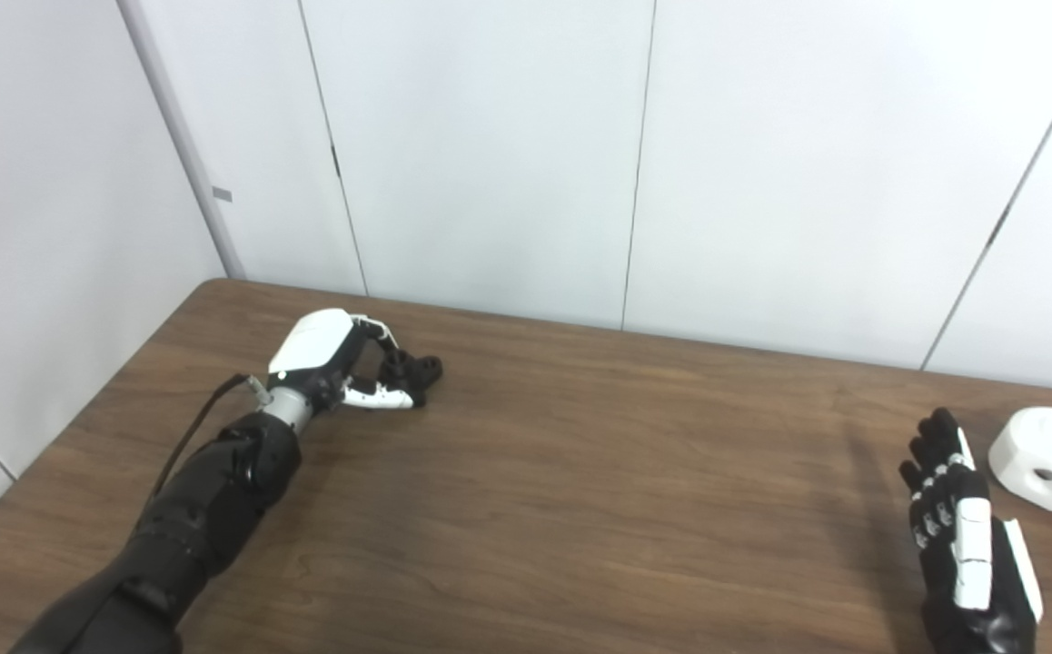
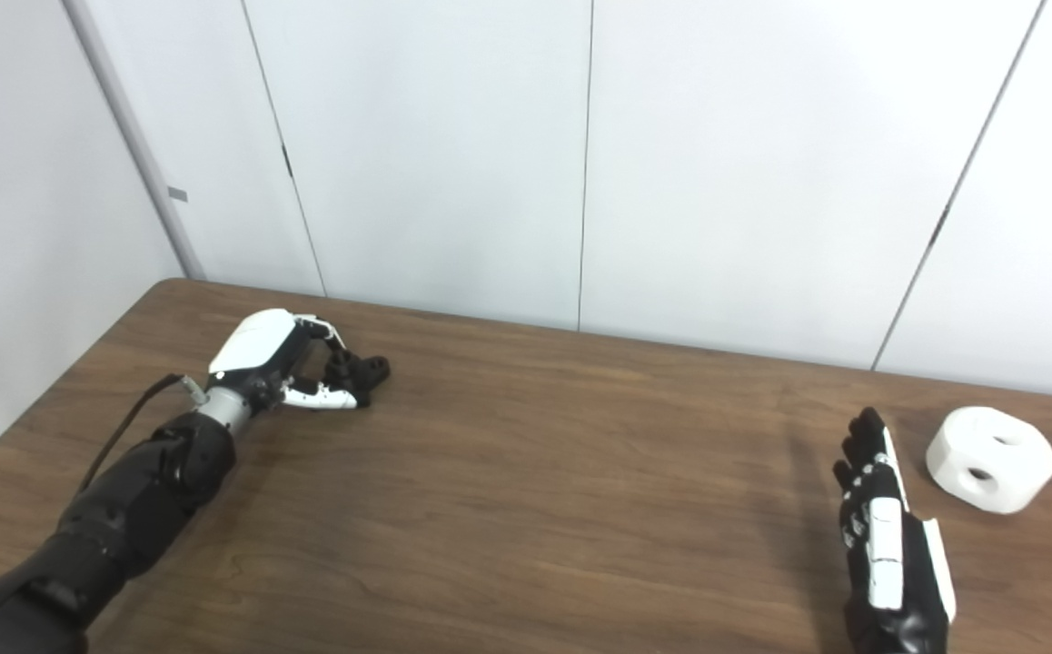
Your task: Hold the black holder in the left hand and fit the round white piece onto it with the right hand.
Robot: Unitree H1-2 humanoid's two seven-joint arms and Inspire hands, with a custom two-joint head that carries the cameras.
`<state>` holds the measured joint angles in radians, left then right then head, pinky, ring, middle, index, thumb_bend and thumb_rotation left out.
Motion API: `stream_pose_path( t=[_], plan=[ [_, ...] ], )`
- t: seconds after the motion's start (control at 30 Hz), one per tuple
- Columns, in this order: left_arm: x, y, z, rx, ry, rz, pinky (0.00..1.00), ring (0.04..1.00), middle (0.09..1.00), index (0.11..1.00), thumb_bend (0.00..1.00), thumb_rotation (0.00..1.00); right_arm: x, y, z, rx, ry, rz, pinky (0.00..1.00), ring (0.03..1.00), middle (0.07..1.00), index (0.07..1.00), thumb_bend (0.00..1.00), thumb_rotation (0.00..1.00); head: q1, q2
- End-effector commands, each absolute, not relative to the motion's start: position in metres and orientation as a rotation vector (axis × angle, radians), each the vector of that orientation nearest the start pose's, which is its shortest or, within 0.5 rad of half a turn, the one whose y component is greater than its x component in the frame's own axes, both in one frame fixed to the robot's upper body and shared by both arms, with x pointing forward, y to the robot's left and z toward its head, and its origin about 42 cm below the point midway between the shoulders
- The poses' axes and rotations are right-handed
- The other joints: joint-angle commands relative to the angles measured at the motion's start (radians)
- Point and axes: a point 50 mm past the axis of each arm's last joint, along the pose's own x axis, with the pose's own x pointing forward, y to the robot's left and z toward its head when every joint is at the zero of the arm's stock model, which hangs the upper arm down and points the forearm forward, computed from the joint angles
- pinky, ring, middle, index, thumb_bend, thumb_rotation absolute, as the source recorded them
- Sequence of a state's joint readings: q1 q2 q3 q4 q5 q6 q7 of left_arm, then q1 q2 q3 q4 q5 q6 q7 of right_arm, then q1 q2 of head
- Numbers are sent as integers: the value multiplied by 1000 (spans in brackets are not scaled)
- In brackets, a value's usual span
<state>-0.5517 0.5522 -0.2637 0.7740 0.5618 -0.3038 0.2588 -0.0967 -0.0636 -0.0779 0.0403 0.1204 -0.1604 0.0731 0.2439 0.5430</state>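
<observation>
Nearest, hovering low at the near right with fingers spread and holding nothing: right hand (image 1: 967,536). Lying just beyond and to its right on the table (image 1: 580,472), flat face up, holes showing: white piece (image 1: 1048,457), close but apart. Curling at the far left around the holder (image 1: 417,371), apparently gripping it, well apart from the piece: left hand (image 1: 335,359).
</observation>
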Motion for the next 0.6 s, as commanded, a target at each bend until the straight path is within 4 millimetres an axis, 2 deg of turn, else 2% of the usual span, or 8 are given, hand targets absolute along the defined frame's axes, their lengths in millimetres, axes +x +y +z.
stream_pose_path(
  t=[0.0,0.07,0.3,0.57],
  plan=[
    [445,358,159,1140,-223,-51,998,953,760,483,524,55,310,-241,123,54,-235,12,1000,1000,995,971,398,1000,-1,3],
    [441,343,158,1111,-234,-77,1000,991,790,483,524,56,310,-241,124,57,-239,10,992,1000,995,973,372,1000,-3,3],
    [425,292,163,1013,-306,-183,1000,1000,815,482,524,53,311,-239,128,53,-255,0,1000,1000,985,964,414,1000,-21,8],
    [407,252,164,958,-361,-353,1000,1000,815,481,524,56,310,-233,134,49,-264,7,1000,1000,989,962,457,1000,-77,10]
  ],
)
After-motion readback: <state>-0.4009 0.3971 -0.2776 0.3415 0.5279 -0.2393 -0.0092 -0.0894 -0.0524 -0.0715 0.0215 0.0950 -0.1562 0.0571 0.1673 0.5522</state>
